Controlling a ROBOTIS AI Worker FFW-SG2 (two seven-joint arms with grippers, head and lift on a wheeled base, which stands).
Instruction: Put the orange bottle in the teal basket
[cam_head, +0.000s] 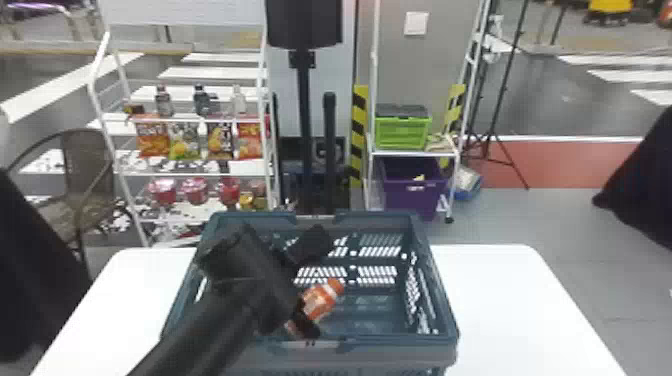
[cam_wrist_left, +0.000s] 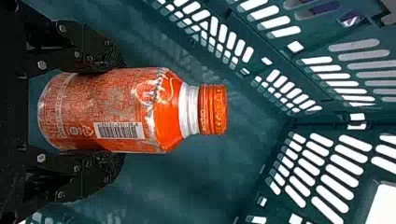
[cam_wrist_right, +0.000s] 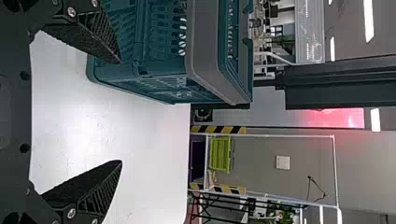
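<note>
Orange bottle (cam_wrist_left: 109, 109) tilted within the open teal basket (cam_head: 375, 216).
The bottle has a printed label, a white neck and an orange cap (screwed on), the cap end pointing away and to the right, near the basket's near wall; whether it touches the floor is unclear. The basket, slotted and open-topped, stands upright on a white table (cam_head: 505, 300).

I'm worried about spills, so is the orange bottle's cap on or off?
On: the orange cap sits at the end of the bottle's white neck, covering its mouth.
</note>
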